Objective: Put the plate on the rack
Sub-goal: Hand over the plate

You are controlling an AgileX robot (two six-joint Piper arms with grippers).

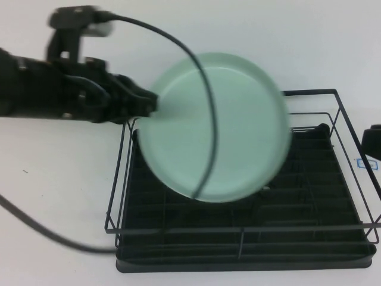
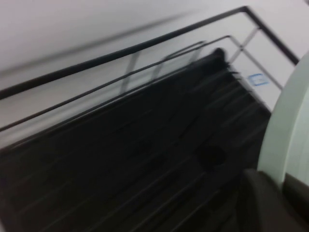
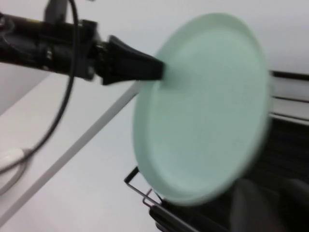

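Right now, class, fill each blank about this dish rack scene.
1. The left claw grips the ____ by its rim.
2. The plate is coloured pale ____.
3. The plate is held over the black wire ____.
4. The right claw waits beside the rack's ____ side.

Missing: plate; green; rack; right

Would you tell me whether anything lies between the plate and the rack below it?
Nothing visible does. The left gripper holds the plate by its rim over the rack, whose tray looks bare.
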